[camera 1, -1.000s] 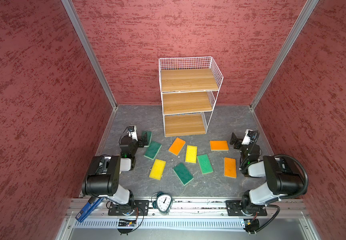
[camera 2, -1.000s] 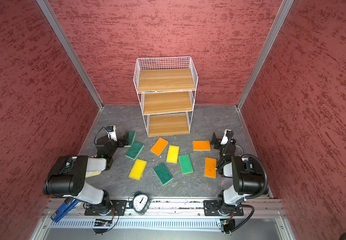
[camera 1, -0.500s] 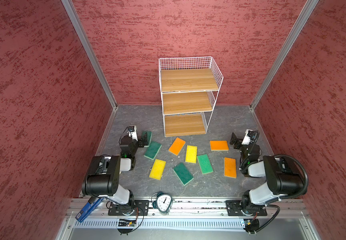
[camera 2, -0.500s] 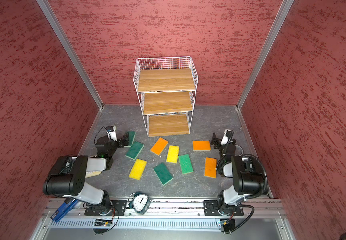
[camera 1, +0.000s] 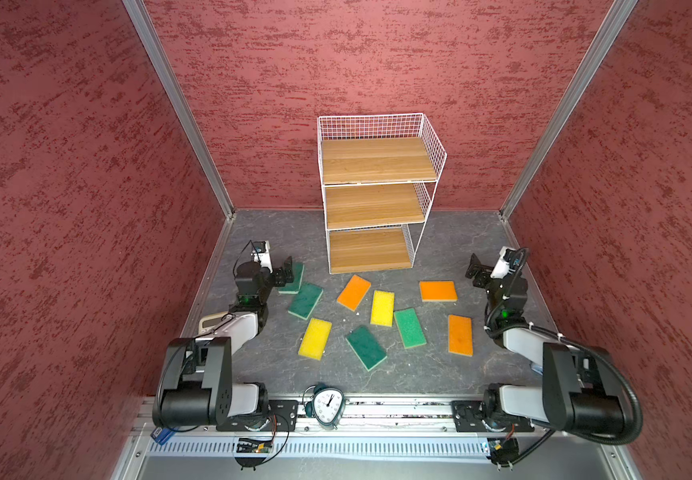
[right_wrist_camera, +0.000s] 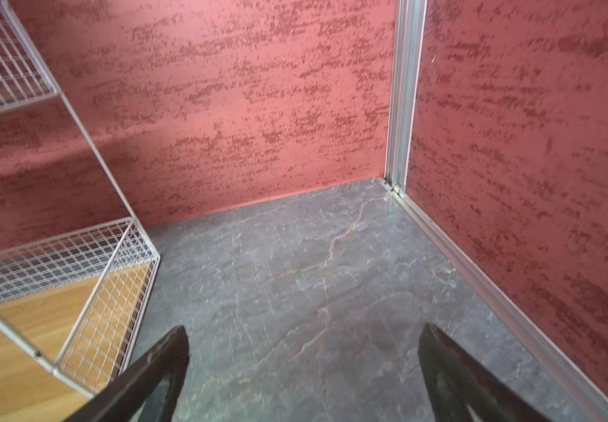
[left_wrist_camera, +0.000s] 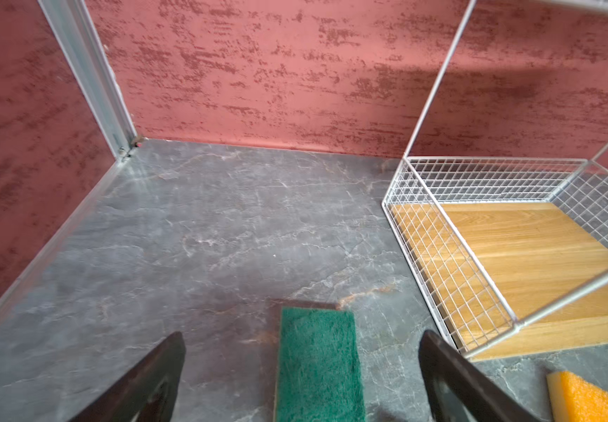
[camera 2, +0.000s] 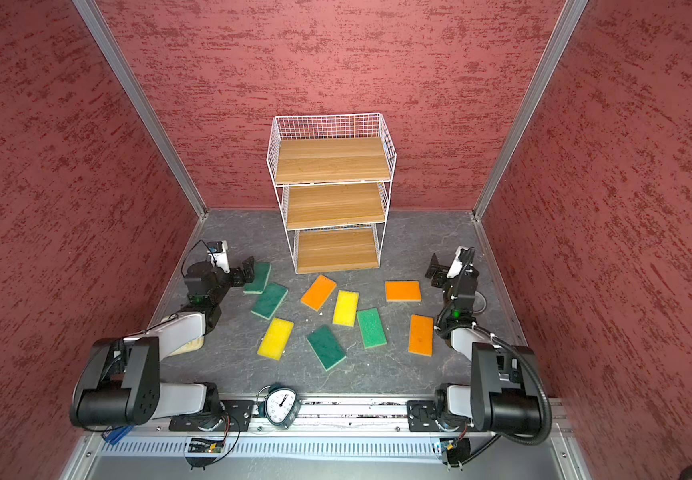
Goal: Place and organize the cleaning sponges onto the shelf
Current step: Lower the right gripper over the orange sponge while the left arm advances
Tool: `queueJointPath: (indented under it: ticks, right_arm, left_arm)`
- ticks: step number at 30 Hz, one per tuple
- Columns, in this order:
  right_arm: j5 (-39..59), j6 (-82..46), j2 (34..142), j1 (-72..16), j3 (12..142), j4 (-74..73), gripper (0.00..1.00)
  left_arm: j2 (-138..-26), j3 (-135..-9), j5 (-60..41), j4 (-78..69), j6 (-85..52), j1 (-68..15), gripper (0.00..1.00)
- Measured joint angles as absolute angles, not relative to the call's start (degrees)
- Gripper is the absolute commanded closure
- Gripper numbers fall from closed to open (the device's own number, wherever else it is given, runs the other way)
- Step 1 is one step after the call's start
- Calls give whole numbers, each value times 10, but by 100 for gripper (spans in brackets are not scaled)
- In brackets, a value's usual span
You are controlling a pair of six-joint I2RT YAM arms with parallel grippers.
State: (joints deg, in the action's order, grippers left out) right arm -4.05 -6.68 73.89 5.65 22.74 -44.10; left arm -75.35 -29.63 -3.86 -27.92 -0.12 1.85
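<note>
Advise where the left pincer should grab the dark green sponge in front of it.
I'd pinch the flat dark green rectangular foam sponge across its short width, on the two long edges, coming from above. It lies flat on the grey floor, lengthwise between the jaws of the open left pincer.

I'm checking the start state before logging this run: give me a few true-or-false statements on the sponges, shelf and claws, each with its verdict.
1. All three boards of the shelf are bare. True.
2. The left claw is shut on a green sponge. False: it is open above a dark green sponge lying on the floor.
3. Three orange sponges lie on the floor. True.
4. The right claw holds a yellow sponge. False: it is open, with nothing between its jaws.
5. An alarm clock stands at the front middle of the scene. True.
</note>
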Motion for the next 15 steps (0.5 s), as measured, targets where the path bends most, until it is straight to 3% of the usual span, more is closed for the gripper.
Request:
queueJointPath:
  ticks: [9,15]
  right_arm:
    - [-120,-118,643,24,303,-192,1]
    - [-117,-169,586,13,350,-13,1]
  left_arm:
    - [-636,-303,34,-131,-63,-13,1]
    - [-605,-361,68,-3,-121,-17,1]
